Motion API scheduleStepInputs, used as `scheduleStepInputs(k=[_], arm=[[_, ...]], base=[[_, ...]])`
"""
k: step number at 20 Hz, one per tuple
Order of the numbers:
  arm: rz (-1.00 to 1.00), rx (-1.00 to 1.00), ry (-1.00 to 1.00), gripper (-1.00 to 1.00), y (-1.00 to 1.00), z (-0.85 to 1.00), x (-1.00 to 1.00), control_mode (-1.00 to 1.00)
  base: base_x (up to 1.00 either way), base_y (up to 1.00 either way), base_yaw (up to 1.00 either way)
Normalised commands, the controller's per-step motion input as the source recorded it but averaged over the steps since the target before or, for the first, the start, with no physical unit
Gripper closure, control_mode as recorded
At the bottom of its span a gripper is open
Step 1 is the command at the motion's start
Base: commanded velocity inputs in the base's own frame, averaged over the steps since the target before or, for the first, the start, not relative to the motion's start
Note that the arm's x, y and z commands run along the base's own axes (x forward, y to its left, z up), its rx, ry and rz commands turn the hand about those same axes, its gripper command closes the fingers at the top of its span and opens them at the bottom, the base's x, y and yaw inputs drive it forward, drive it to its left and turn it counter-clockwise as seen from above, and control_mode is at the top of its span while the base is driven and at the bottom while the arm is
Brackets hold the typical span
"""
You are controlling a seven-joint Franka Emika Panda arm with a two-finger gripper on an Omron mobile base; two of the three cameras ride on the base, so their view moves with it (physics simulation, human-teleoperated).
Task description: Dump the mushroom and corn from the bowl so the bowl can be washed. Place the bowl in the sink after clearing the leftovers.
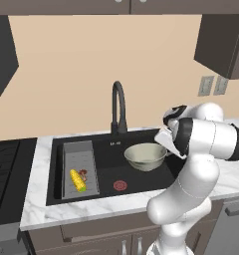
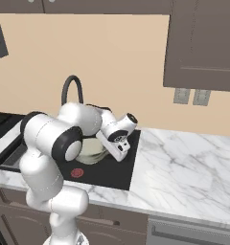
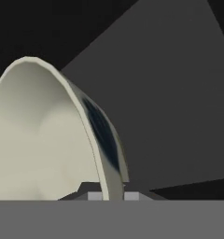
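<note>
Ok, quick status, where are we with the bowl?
Gripper shut on bowl rim, over sink. Bowl empty; corn and mushroom in tray. Nothing in the way.

The sink (image 1: 107, 194) basin was partly obstructed. The grey tray (image 1: 80, 152) occupied its left portion, with the corn (image 1: 77, 180) and the mushroom (image 1: 83, 173) lying in the tray's near half. The bowl (image 1: 145, 156) took up the right far portion. The faucet (image 1: 118, 107) rose at the far rim, centre, barring approach from behind. Open basin floor remained between tray and bowl and along the near right, around the drain strainer (image 1: 120, 185).
</note>
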Motion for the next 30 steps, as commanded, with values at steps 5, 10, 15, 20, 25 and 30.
scheduleStepInputs(k=[5,10,15,20,25,30], arm=[[0.00,0.00,0.00,1.00,0.00,-0.33,0.35,-1.00],[0.00,0.00,0.00,1.00,0.00,-0.30,0.21,-1.00],[0.00,-0.02,0.00,1.00,0.04,-0.68,0.11,-1.00],[0.00,-0.04,0.00,1.00,0.06,-0.45,0.17,-1.00],[0.00,-0.07,0.00,1.00,0.01,-0.46,0.36,-1.00],[0.00,-0.13,0.00,1.00,0.00,-0.67,0.21,-1.00]], base=[[0.00,0.00,0.00],[0.00,0.00,0.00],[0.00,0.00,0.00],[0.00,0.00,0.00],[0.00,0.00,0.00],[0.00,0.00,0.00]])
